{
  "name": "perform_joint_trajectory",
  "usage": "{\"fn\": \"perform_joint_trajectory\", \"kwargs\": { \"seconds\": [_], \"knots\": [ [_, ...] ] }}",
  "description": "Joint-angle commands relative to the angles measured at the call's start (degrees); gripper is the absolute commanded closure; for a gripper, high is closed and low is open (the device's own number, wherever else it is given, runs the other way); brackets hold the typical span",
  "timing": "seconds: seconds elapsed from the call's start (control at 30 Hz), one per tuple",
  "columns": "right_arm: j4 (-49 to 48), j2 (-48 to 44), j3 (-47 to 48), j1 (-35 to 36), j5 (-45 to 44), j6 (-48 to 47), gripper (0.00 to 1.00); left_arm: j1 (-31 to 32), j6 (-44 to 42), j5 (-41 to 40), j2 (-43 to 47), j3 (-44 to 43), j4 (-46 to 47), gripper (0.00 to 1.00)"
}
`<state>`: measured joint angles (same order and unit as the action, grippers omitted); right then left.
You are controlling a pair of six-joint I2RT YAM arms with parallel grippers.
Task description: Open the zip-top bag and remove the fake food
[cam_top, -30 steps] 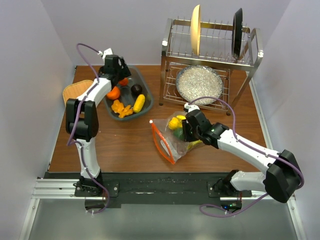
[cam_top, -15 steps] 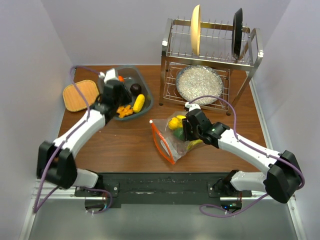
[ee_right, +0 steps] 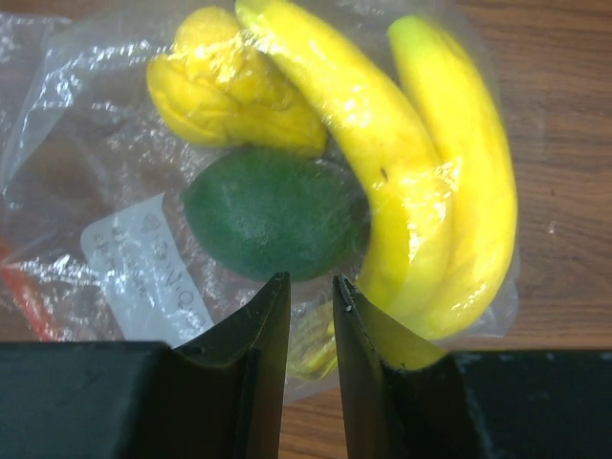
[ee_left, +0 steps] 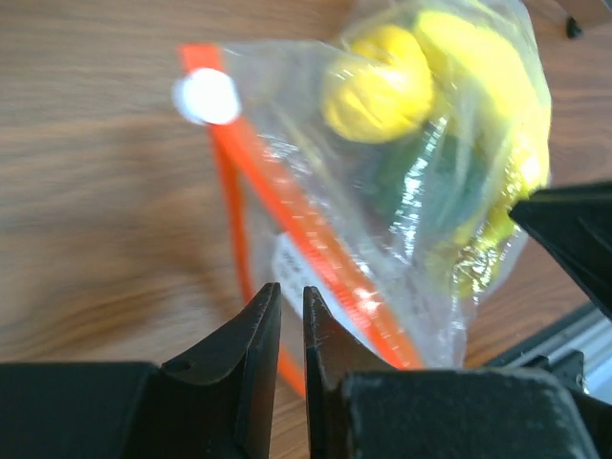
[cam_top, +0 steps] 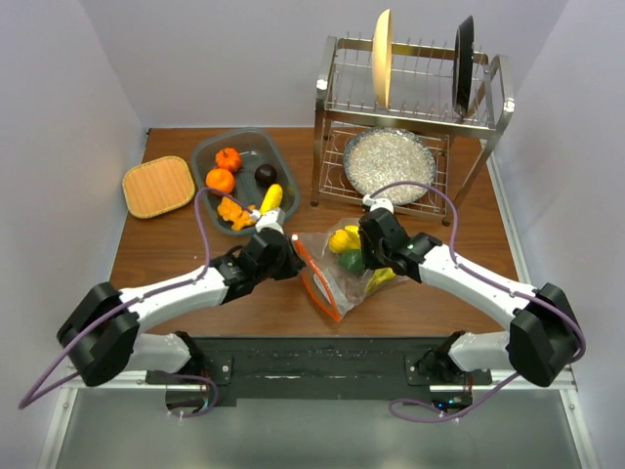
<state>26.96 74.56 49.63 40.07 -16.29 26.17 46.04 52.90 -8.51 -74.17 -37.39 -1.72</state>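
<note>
Bag (cam_top: 330, 285) lies on desk (cam_top: 166, 234), zip strip (ee_left: 287, 239) toward left gripper (cam_top: 289, 256), which is slightly open and empty. Right gripper (cam_top: 367, 256) appears slightly open over the bag. Banana (ee_right: 382, 124), lemon (ee_right: 229, 81) and green piece (ee_right: 273, 212) are inside. Other pieces sit in tub (cam_top: 205, 154). Judged about half done.

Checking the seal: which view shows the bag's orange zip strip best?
Left wrist: the zip strip runs close-up across the frame, with a white tab at its end. Top external shows it small, along the zip-top bag's mouth. Right wrist catches only a red sliver at the frame edge.
</note>
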Motion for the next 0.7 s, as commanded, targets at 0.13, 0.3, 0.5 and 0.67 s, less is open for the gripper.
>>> {"fn": "perform_joint_trajectory", "kwargs": {
  "seconds": [0.13, 0.3, 0.5, 0.67],
  "knots": [
    [-4.5, 4.9, 4.3, -1.8, -4.0, 1.8, 0.72, 5.2, 3.6, 3.1, -9.7, -3.3, 13.4, 0.75],
    [-5.4, 8.4, 4.3, -2.1, -3.7, 1.6, 0.76, 5.9, 3.4, 4.1, -14.3, -3.8, 18.9, 0.62],
    [-4.9, 9.5, 2.8, -2.2, -0.8, 1.9, 0.79, 6.8, 1.4, 4.9, -18.1, -5.2, 23.1, 0.43],
    [-6.2, 8.1, 0.4, -2.2, 2.0, 2.1, 0.79, 7.6, 1.4, 4.4, -19.6, -5.5, 23.8, 0.31]
  ]
}}
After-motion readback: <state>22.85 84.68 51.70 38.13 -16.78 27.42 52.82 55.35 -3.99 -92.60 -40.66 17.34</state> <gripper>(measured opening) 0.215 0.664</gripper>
